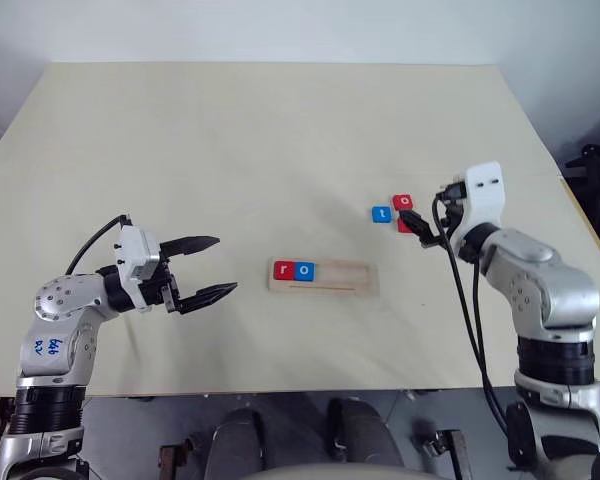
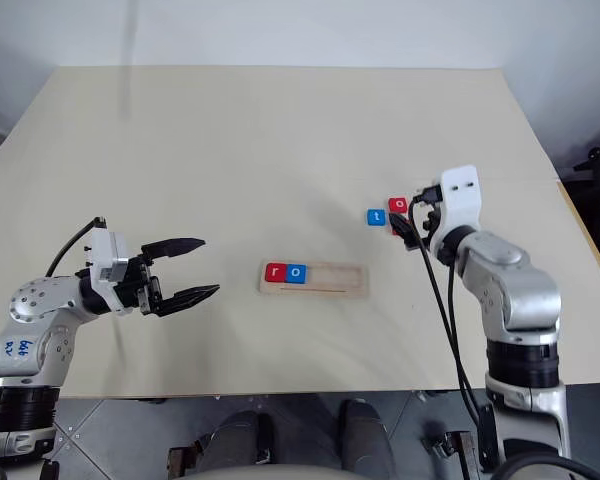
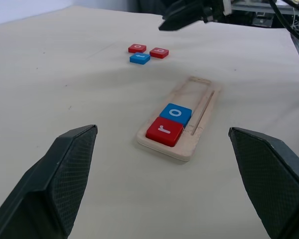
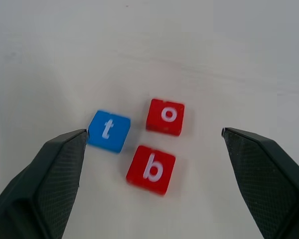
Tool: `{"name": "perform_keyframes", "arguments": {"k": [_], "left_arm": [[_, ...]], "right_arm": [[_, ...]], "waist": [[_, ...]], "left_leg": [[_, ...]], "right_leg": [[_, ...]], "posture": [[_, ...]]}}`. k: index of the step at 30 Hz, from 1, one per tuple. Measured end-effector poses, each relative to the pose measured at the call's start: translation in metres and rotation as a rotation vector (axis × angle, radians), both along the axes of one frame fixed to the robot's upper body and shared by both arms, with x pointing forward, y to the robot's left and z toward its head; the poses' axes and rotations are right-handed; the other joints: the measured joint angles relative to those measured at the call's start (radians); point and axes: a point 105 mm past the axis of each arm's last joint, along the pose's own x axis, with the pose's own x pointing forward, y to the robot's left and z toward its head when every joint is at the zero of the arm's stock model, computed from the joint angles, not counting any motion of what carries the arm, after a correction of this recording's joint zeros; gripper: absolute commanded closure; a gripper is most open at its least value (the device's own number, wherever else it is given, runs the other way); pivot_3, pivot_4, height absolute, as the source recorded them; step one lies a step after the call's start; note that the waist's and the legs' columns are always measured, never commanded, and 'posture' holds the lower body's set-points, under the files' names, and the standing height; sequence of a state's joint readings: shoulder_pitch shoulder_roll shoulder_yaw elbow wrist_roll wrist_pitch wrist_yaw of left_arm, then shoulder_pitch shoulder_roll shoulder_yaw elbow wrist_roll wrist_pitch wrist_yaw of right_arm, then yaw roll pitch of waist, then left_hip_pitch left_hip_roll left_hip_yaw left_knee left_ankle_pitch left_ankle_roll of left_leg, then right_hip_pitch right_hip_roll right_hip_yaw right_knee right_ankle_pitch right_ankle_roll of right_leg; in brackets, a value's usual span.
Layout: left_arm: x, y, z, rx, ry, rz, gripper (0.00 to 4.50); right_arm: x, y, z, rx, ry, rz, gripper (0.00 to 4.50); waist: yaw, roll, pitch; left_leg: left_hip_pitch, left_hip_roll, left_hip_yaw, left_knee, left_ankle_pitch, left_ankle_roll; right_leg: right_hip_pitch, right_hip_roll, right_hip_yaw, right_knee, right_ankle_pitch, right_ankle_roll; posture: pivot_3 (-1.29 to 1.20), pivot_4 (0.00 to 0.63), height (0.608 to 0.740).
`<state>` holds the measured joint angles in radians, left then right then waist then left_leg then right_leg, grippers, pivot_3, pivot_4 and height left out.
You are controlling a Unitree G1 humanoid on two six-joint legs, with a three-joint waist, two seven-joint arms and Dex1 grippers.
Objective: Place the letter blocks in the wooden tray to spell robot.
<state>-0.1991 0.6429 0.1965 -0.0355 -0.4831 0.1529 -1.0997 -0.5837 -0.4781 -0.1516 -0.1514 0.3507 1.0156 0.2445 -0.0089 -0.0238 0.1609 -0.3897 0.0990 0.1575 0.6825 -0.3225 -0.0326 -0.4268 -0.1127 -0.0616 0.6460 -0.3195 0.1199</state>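
The wooden tray (image 1: pixel 346 277) lies at the middle of the table, long side running left to right. At its left end sit a red r block (image 1: pixel 283 270) and a blue o block (image 1: pixel 305 270), side by side. Three loose blocks lie together to the tray's far right: a blue t (image 4: pixel 108 131), a red o (image 4: pixel 165 116) and a red b (image 4: pixel 151 169). My right gripper (image 1: pixel 414 224) hangs open just above this cluster, holding nothing. Well left of the tray, my left gripper (image 1: pixel 226 264) is open and empty, pointing toward the tray.
The pale table (image 1: pixel 260 140) stretches bare behind the tray and blocks. A black cable (image 1: pixel 465 300) hangs from my right wrist down past the table's front edge.
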Motion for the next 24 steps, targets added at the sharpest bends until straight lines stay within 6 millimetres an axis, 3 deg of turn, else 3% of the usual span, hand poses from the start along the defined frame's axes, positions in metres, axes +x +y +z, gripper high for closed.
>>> {"name": "perform_keyframes", "arguments": {"k": [13,18,24], "left_arm": [[-0.002,-0.004,0.0,-0.005,-0.012,0.014,0.01],[-0.002,-0.007,0.003,-0.004,-0.018,0.007,0.01],[-0.004,-0.012,0.007,-0.013,-0.022,-0.006,0.0]], "right_arm": [[0.004,0.015,-0.042,-0.073,0.132,-0.085,0.0],[0.008,0.017,-0.046,-0.047,0.125,-0.121,0.0],[0.013,0.021,-0.05,0.013,0.109,-0.131,1.95]], "waist": [[-0.019,0.0,0.0],[-0.023,0.0,0.0],[-0.022,0.0,0.0]], "left_leg": [[-0.002,0.0,0.0,0.0,0.0,0.0],[-0.001,0.0,0.0,-0.001,0.0,0.0],[-0.001,0.0,0.001,-0.001,0.0,0.0]], "right_leg": [[-0.001,0.0,0.0,0.0,0.0,0.0],[-0.002,0.0,0.0,0.0,0.0,0.0],[-0.001,0.0,0.0,0.0,0.0,0.0]], "posture": [[0.0,0.15,0.74],[0.0,0.15,0.74],[0.0,0.15,0.74]]}}
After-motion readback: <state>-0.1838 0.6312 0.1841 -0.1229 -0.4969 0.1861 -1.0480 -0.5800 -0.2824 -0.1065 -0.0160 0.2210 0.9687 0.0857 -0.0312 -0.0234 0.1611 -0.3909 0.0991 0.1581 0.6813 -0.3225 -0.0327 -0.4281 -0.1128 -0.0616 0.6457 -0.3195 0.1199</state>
